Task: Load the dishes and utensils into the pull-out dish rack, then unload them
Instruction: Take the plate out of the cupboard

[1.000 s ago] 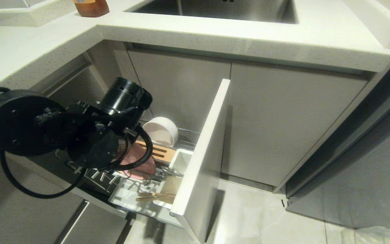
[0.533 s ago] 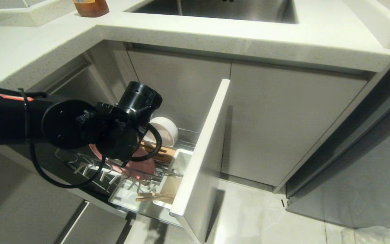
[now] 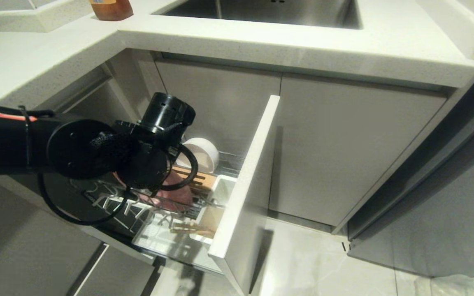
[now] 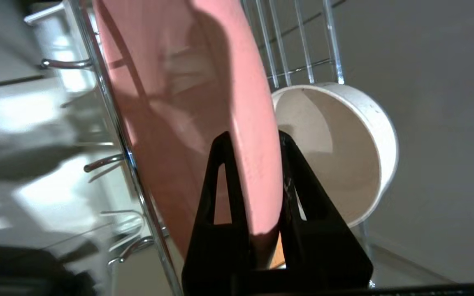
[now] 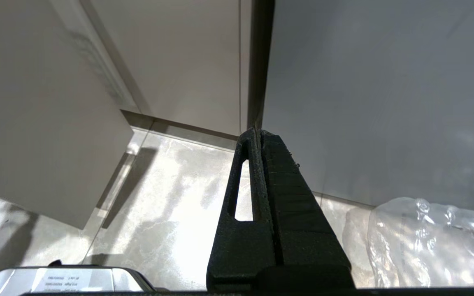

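The pull-out dish rack (image 3: 249, 172) stands drawn out from under the counter. A pink plate (image 3: 179, 193) stands on edge in its wires, with a cream-white bowl (image 3: 202, 156) on its side behind it. My left gripper (image 4: 253, 137) is shut on the rim of the plate (image 4: 187, 102), one finger on each face, and the bowl (image 4: 344, 144) lies just beyond. In the head view my left wrist (image 3: 138, 160) hides the fingers. Wooden chopsticks (image 3: 191, 228) lie near the rack's front. My right gripper (image 5: 258, 131) hangs parked over the floor, shut and holding nothing.
A slotted wood strip (image 3: 198, 181) and a white utensil cup (image 3: 222, 191) sit beside the plate. The counter (image 3: 303, 45) with its sink overhangs the rack. A brown jar (image 3: 111, 8) stands at the back left. Crumpled clear plastic (image 5: 434, 242) lies on the floor.
My left arm has reached further in over the rack, toward the bowl. The plate and chopsticks have shifted a little in the picture. The right arm has not moved.
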{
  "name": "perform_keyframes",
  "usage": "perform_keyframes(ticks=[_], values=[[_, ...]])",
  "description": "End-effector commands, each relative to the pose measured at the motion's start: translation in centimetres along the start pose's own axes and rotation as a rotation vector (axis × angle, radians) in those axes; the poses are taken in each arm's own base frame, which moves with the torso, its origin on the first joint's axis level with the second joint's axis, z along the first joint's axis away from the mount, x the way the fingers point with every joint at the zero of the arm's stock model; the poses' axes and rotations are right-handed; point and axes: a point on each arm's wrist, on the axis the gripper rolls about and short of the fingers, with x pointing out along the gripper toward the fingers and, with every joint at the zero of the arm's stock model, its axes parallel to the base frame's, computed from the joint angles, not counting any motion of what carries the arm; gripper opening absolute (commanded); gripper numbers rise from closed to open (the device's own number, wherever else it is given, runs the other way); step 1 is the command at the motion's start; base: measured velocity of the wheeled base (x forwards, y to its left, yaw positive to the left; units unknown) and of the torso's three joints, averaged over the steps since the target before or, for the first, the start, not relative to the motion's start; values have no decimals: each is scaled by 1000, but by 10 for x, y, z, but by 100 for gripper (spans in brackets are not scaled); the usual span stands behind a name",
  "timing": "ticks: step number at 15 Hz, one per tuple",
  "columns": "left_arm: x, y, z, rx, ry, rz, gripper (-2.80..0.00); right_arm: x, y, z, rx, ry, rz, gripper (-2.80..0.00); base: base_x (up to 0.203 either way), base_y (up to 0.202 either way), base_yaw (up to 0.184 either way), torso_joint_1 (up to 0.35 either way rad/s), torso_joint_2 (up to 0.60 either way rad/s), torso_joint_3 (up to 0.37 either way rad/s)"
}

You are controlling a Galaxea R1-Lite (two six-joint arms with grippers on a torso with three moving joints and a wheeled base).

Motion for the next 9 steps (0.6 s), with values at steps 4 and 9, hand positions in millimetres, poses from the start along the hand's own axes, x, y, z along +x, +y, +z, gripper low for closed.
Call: perform_keyframes(ticks=[4,9], values=[[-10,3,7,-13,-18,-12,-280,0,0,0,0,1,2,-280,0,0,0,0,0,0],[-40,1,18,-39,-38,-81,-280,0,0,0,0,2,1,-280,0,0,0,0,0,0]])
